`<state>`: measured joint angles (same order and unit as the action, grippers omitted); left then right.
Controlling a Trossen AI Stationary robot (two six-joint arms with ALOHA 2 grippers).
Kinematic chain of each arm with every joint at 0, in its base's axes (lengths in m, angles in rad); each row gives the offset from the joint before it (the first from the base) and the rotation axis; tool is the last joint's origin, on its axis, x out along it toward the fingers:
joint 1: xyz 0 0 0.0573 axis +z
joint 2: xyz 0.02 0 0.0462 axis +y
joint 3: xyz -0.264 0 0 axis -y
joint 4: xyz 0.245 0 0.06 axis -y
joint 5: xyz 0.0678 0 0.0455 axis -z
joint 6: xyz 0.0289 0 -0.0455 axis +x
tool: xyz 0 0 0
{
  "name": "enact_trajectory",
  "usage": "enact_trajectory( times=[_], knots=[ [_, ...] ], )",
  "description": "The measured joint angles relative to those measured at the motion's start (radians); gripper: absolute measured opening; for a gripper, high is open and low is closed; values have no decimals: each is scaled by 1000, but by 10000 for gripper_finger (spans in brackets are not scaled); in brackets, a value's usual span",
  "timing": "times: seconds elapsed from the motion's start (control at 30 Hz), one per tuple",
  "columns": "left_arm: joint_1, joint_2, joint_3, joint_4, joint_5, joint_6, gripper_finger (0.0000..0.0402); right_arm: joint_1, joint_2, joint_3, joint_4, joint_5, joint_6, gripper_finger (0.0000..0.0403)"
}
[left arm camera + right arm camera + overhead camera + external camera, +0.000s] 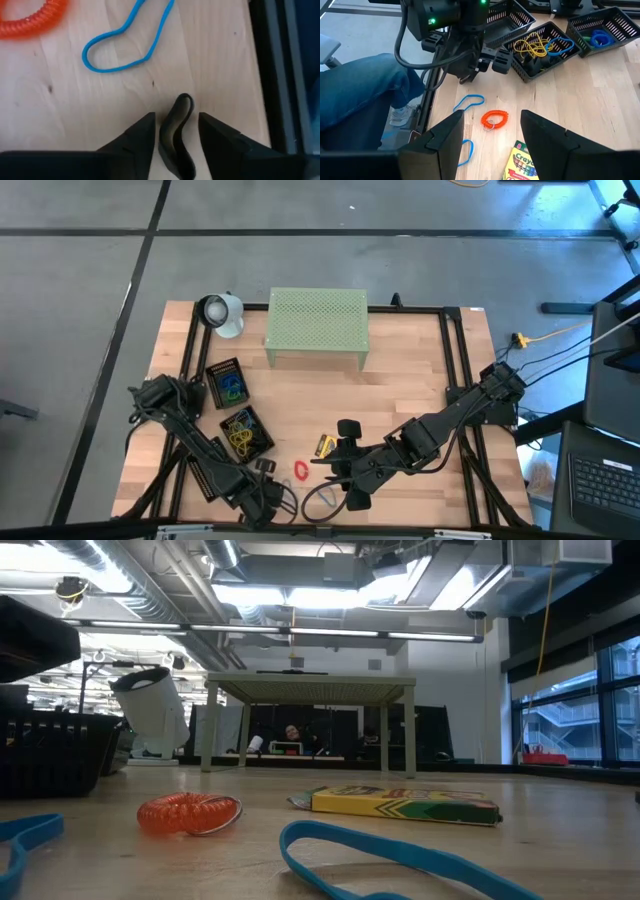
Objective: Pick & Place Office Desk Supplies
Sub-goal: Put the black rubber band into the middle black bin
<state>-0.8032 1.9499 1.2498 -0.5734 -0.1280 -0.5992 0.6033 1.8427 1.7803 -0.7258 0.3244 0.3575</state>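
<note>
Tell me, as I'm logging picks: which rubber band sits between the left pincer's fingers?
The dark grey band, between the left pincer's spread fingers; the blue loop lies farther off on the wood, near the orange coil.

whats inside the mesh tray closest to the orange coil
The mesh tray holds tangled yellow rubber bands with a blue band beside them. Whatever lies beneath the tangle is covered.

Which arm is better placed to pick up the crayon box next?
The right. The open right gripper hangs high over the crayon box, which lies before its fingers. The left gripper is farther off, open and straddling a dark band.
</note>
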Motion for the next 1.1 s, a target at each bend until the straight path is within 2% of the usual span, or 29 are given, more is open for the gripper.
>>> enact_trajectory(
  times=[0.1,0.23,0.27,0.37,0.5,0.67,0.83,0.97,1.1],
  knots=[
    [-3,0,0,-3,-5,-17,99,0,0,0,0,0,0,199],
    [-7,0,0,-4,-8,-17,20,0,0,0,0,0,0,199],
    [-7,0,0,-5,-8,-24,12,0,0,0,0,0,0,199],
    [-9,-6,5,-22,-12,-34,6,0,0,0,0,0,0,199],
    [-13,-37,70,-184,-62,-44,5,0,0,0,0,0,0,199],
    [-14,-104,149,-460,-192,-125,5,0,0,0,1,-1,0,199],
    [-6,-154,154,-712,-328,-295,5,0,0,0,3,-1,0,199],
    [23,-157,141,-901,-325,-439,5,0,0,0,3,-3,0,199],
    [49,-158,73,-911,-296,-410,5,0,0,0,9,-3,0,199]
  ],
)
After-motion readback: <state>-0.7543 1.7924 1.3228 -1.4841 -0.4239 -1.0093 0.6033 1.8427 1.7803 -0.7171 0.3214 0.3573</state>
